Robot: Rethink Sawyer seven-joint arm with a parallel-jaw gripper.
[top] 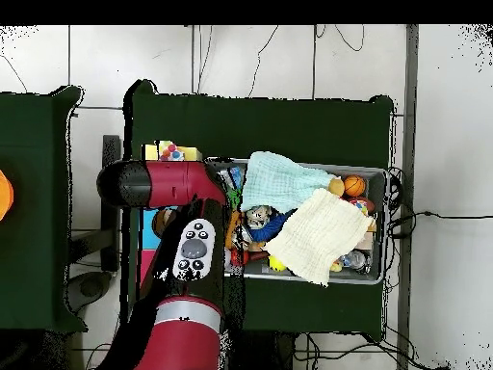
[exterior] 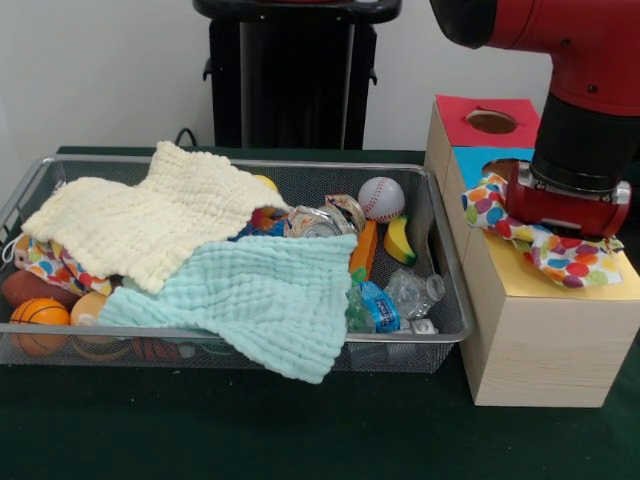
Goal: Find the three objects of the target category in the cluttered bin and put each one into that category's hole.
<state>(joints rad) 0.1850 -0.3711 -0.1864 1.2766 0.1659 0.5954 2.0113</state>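
Note:
A polka-dot cloth (exterior: 545, 245) lies bunched on top of the wooden box (exterior: 530, 340), spread across its blue section (exterior: 478, 160) and yellow section (exterior: 530, 285). My gripper (exterior: 562, 222) is directly over this cloth, and its tips are hidden by the wrist and the fabric. The red section behind has a round hole (exterior: 492, 121). In the wire bin (exterior: 445, 250), a pale yellow cloth (exterior: 150, 225) and a mint cloth (exterior: 265, 295) cover most of the contents. Another polka-dot cloth (exterior: 40, 262) peeks out at the bin's left. In the overhead view the arm (top: 193, 251) covers the box, with the polka-dot cloth (top: 171, 151) showing beyond it.
Inside the bin are a baseball (exterior: 381, 198), a toy banana (exterior: 400, 241), crushed water bottles (exterior: 385, 305), cans (exterior: 322, 222), a small basketball (exterior: 40, 315) and other balls. The bin (top: 382, 175) sits beside the box on a green-covered table (exterior: 300, 430).

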